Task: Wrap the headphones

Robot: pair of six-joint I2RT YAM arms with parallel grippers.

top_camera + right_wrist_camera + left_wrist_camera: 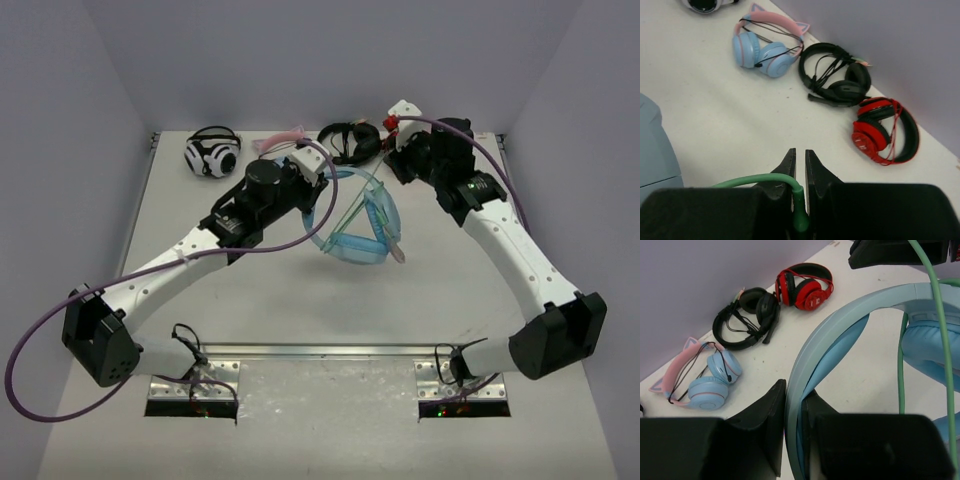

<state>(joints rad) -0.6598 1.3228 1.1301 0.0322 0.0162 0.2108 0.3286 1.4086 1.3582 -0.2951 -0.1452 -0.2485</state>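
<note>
The headphones (840, 320) are light blue all over, with a pale-green cable (941, 340). Along the far edge are a white-and-black pair (212, 153) at the left, a blue cat-ear pair (705, 390) with a pink headband, a black headset (747, 315) and a red-and-black pair (807, 287). The table (300, 310) is off-white.

The table (300, 310) bears a white-and-black headset (212, 155), cat-ear headset (702, 377), black headset (746, 317) and red headset (805, 286).

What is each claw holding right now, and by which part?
Left claw clamps the blue headphones by the headband; right claw pinches their green cable.
</note>
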